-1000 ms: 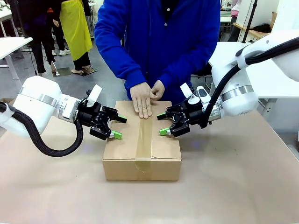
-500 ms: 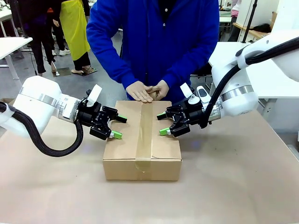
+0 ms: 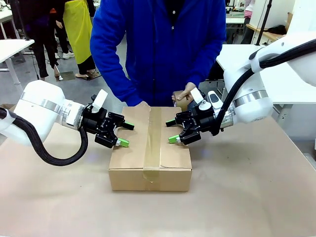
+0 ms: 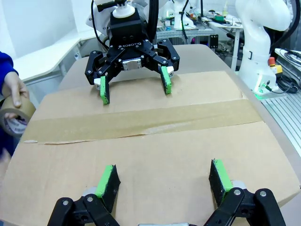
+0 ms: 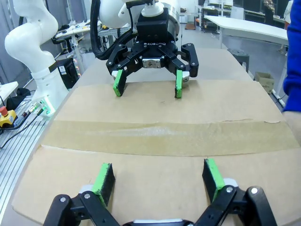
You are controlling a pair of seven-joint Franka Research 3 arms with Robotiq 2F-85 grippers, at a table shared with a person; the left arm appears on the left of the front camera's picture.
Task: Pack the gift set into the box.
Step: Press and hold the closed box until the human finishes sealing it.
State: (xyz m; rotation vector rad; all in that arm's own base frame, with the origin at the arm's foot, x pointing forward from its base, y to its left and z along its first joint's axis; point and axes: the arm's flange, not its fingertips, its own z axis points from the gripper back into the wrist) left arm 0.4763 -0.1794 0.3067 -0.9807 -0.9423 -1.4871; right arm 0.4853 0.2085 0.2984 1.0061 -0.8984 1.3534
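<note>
Front view: the box (image 3: 150, 148), a brown corrugated carton, sits mid-table with its flaps folded shut and a strip of brown tape (image 3: 153, 140) run along the centre seam (its contents are hidden). The left gripper (image 3: 122, 134) and right gripper (image 3: 171, 131) face each other over the lid from opposite ends, jaws spread and gripping nothing. Beyond the far edge, a person in a blue jacket (image 3: 160, 44) holds a tape roll (image 4: 15, 117) in one hand (image 4: 15, 89).
</note>
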